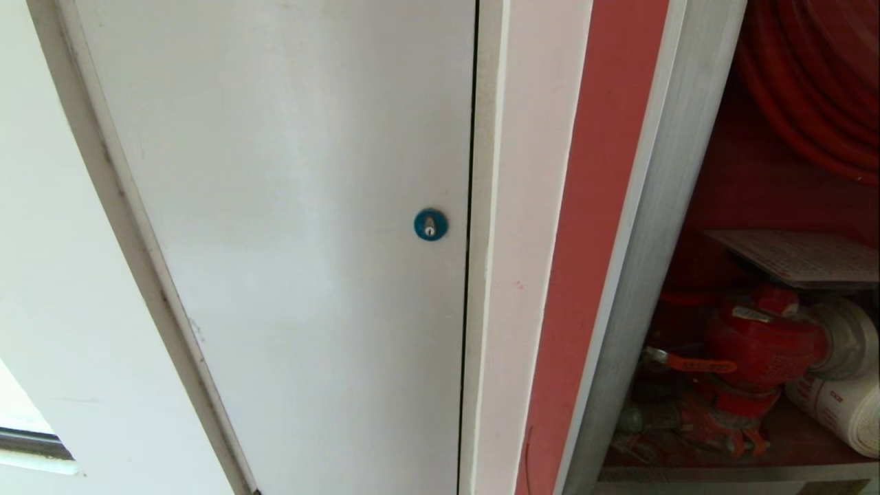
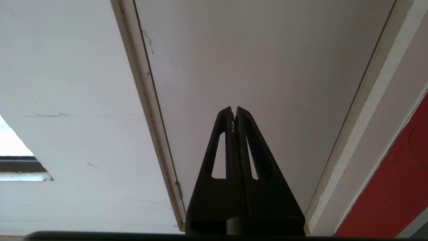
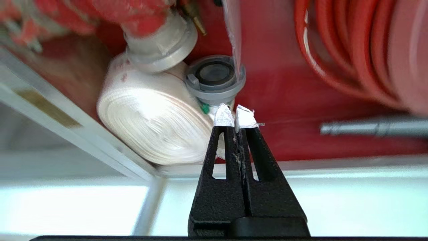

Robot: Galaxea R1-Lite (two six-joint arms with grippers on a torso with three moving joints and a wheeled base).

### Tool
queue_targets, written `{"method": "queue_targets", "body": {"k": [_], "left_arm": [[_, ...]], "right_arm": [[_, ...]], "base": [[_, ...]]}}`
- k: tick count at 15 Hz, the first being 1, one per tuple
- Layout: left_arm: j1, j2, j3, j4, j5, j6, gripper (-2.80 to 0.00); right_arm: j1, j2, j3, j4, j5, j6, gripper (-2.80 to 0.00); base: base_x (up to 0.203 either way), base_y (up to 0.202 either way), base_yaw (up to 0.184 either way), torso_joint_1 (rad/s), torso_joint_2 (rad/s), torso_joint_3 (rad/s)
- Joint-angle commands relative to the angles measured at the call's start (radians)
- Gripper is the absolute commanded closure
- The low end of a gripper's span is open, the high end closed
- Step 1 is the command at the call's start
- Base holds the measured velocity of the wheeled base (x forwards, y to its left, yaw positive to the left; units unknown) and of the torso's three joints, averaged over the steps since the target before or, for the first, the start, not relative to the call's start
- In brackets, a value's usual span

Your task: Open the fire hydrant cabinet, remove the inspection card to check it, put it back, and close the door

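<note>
The fire hydrant cabinet (image 1: 653,240) stands open at the right of the head view, showing its red lining, red hose reel (image 1: 818,82), red valve (image 1: 763,344) and white rolled hose (image 1: 839,405). The pale inspection card (image 1: 804,258) lies flat above the valve. In the right wrist view the card (image 3: 234,33) shows edge-on, a short gap beyond my right gripper (image 3: 235,115), which is shut on nothing in front of the white hose (image 3: 147,127) and its grey coupling (image 3: 214,78). The dark glass door is out of view. My left gripper (image 2: 233,108) is shut and empty, parked.
A plain white door (image 1: 289,240) with a round blue lock (image 1: 430,224) fills the left of the head view; the left gripper faces this white door (image 2: 267,67). A metal nozzle (image 3: 371,127) lies under the red hose reel (image 3: 351,50). The cabinet's aluminium sill (image 3: 100,147) runs beneath the hose.
</note>
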Motion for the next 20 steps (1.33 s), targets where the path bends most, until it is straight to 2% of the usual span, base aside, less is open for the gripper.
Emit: {"method": "queue_targets", "body": {"k": [1, 4, 5, 8, 9, 11, 14, 17, 20], "left_arm": [[0.000, 0.000, 0.000, 0.000, 0.000, 0.000, 0.00], [0.000, 0.000, 0.000, 0.000, 0.000, 0.000, 0.00], [0.000, 0.000, 0.000, 0.000, 0.000, 0.000, 0.00], [0.000, 0.000, 0.000, 0.000, 0.000, 0.000, 0.00], [0.000, 0.000, 0.000, 0.000, 0.000, 0.000, 0.00], [0.000, 0.000, 0.000, 0.000, 0.000, 0.000, 0.00], [0.000, 0.000, 0.000, 0.000, 0.000, 0.000, 0.00], [0.000, 0.000, 0.000, 0.000, 0.000, 0.000, 0.00], [0.000, 0.000, 0.000, 0.000, 0.000, 0.000, 0.00]], "right_arm": [[0.000, -0.011, 0.002, 0.000, -0.001, 0.052, 0.00], [-0.001, -0.005, 0.006, 0.002, -0.004, 0.252, 0.00], [-0.001, -0.005, 0.030, 0.002, -0.009, 0.301, 0.00], [-0.001, -0.008, 0.149, -0.002, -0.020, 0.531, 0.00], [0.002, -0.013, 0.175, -0.002, -0.020, 0.581, 0.00], [0.055, -0.028, 0.225, -0.004, -0.024, 0.680, 0.00], [0.213, -0.142, 0.287, -0.003, -0.086, 0.821, 0.00], [0.243, -0.306, 0.372, -0.004, -0.100, 0.900, 0.00], [0.254, -0.351, 0.427, -0.074, -0.082, 1.073, 0.00]], "base": [[0.000, 0.000, 0.000, 0.000, 0.00, 0.000], [0.000, 0.000, 0.000, 0.000, 0.00, 0.000], [0.000, 0.000, 0.000, 0.000, 0.00, 0.000], [0.000, 0.000, 0.000, 0.000, 0.00, 0.000], [0.000, 0.000, 0.000, 0.000, 0.00, 0.000], [0.000, 0.000, 0.000, 0.000, 0.00, 0.000], [0.000, 0.000, 0.000, 0.000, 0.00, 0.000], [0.000, 0.000, 0.000, 0.000, 0.00, 0.000], [0.000, 0.000, 0.000, 0.000, 0.00, 0.000]]}}
